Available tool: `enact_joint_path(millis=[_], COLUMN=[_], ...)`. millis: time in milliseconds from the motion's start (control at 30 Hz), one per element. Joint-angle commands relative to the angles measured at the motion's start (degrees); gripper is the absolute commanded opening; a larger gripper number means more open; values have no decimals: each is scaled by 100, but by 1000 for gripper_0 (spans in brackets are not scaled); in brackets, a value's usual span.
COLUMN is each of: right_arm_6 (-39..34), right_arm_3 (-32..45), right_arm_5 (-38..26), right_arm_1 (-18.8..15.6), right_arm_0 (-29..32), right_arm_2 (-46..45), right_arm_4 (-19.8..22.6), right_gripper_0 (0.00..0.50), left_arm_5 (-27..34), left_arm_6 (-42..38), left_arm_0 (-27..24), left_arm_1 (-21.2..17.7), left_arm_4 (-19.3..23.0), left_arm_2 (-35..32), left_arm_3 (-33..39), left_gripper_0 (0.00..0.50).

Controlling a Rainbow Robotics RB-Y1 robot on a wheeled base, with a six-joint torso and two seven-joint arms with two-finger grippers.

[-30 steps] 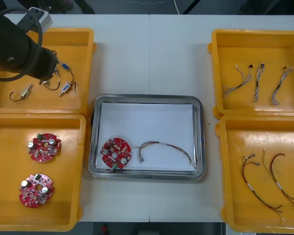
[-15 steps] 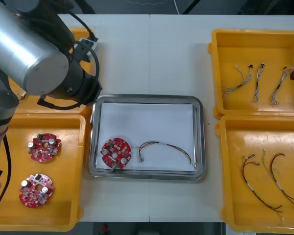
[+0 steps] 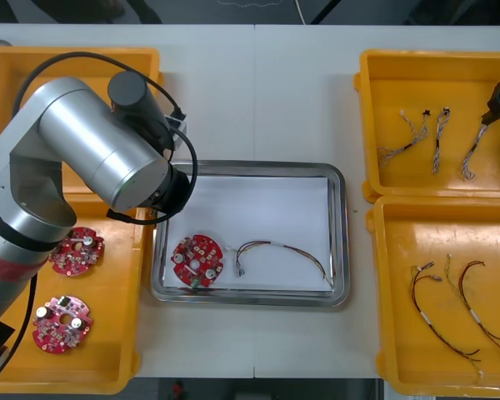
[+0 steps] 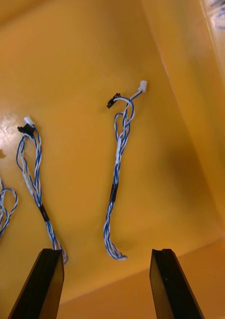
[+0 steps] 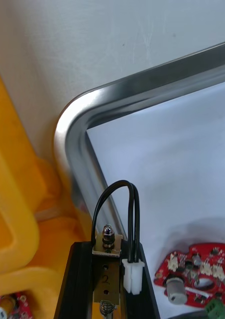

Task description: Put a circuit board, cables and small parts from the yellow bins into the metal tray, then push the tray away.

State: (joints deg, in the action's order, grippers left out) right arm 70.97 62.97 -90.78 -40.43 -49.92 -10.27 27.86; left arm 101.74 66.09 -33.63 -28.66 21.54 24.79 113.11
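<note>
My left gripper point(image 5: 110, 249) is shut on a small metal part point(image 5: 106, 271) that carries a black cable loop and a white plug. It hangs over the far left corner of the metal tray point(image 5: 75, 132), near a red circuit board point(image 5: 197, 274). In the front view the left arm point(image 3: 108, 158) covers that corner. Inside the tray point(image 3: 342, 242) lie the circuit board point(image 3: 197, 261) and a thin cable point(image 3: 283, 252). My right gripper point(image 4: 107, 286) is open above a twisted blue and white cable point(image 4: 119, 169) in the far right yellow bin point(image 3: 383, 75).
Two more twisted cables point(image 4: 35, 184) lie beside that one. The near left bin point(image 3: 125, 367) holds two circuit boards point(image 3: 75, 250). Red and dark cables point(image 3: 437, 317) lie in the near right bin. The arm hides most of the far left bin.
The left arm has swung from the far left bin to the tray's far left corner. The right gripper has come in over the far right bin.
</note>
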Motion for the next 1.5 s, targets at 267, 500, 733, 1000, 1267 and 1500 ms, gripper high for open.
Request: enact_joint_path(millis=[267,500,733,1000,1267,1500], right_arm_6=[-66,-153,-233,-312,-338,-294], right_arm_3=[-918,-1296,-1525,-1788,-1947,-1955], right_arm_5=[913,1405,1581,1695,1739,1739], right_arm_1=[211,308,352,413,413,404], right_arm_0=[-264,-273,-264,-264,-264,-264], right_arm_2=[280,280,289,280,289,280], right_arm_4=[-106,-114,-114,-106,-79,-88], right_gripper_0=[500,500,500,500,21,0], left_arm_5=[-1139,-1367,-1385,-1420,-1244,-611], left_arm_6=[-720,-808,-1010,-1212,-1476,-1660], left_arm_0=[41,41,32,32,-21,-249], left_arm_1=[247,264,264,264,273,264], left_arm_4=[-326,-317,-290,-255,-185,-9], left_arm_2=[465,562,632,632,632,456], left_arm_3=[-773,-922,-905,-843,-386,-8], left_gripper_0=[0,3,424,500,500,500])
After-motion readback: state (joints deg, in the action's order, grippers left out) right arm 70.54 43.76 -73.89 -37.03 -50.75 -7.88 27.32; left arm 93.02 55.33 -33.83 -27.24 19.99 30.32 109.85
